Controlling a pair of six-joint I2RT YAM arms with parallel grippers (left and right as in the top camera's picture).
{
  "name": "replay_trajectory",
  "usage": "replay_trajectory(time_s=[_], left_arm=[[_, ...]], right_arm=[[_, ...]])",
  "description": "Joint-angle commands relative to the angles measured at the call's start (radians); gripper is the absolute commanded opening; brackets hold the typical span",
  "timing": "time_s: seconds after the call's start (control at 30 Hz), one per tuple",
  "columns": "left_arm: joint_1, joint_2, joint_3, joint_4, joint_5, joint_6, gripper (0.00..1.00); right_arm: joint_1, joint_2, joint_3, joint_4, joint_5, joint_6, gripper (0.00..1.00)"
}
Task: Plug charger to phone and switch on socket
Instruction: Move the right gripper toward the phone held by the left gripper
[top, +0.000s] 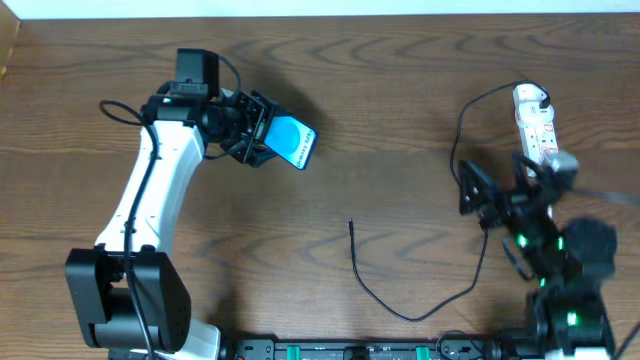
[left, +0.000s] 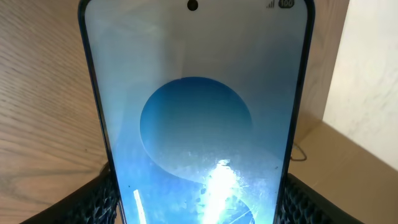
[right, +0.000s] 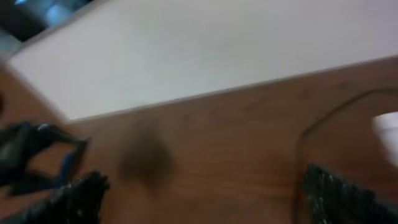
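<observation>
- Left fingers (left: 102, 200) are clamped on the side edges of the phone (top: 293, 142). It sits upper left of centre in the overhead view, screen lit blue and apparently clear of the bench (top: 400, 70).
- Right fingers (right: 339, 190) stand wide apart with nothing between them, at the right of the overhead view just below the socket (top: 537, 122).
- The charger (top: 400, 312) lies in a loose loop on the bench. Its connector tip (top: 351, 223) rests free at centre frame, well apart from both arms, and the other end runs up to the socket.
- The step in hand, as I judge it, is passing the phone from the left fingers to the right. The right fingers should close on the phone before the left ones let go.
- The phone needs a steady hold with its port edge turned toward centre. The pictures do not show which edge carries the port.
- There is broad open bench between the arms. The tight spots are the cable loop near the right arm, which could snag, and the far bench edge along the top of the frame.
</observation>
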Motion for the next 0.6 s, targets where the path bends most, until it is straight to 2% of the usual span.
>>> replay_trajectory(time_s=[0.0, 0.13, 0.23, 0.37, 0.57], left_arm=[[-0.024, -0.021, 0.005, 0.013, -0.013, 0.013, 0.08], [-0.038, -0.021, 0.005, 0.023, -0.012, 0.013, 0.08], [-0.049, -0.021, 0.005, 0.034, -0.012, 0.013, 0.07], [-0.065, -0.021, 0.005, 0.037, -0.012, 0.009, 0.07], [-0.088, -0.021, 0.005, 0.037, -0.012, -0.012, 0.07]], right_arm=[[-0.006, 0.148, 0.089, -0.003, -0.248, 0.011, 0.99], [-0.006, 0.325, 0.169, 0.012, -0.417, 0.049, 0.99], [-0.004, 0.448, 0.185, 0.113, -0.523, 0.126, 0.99], [-0.004, 0.567, 0.185, 0.209, -0.527, 0.291, 0.99], [-0.005, 0.665, 0.184, 0.226, -0.514, 0.332, 0.99]])
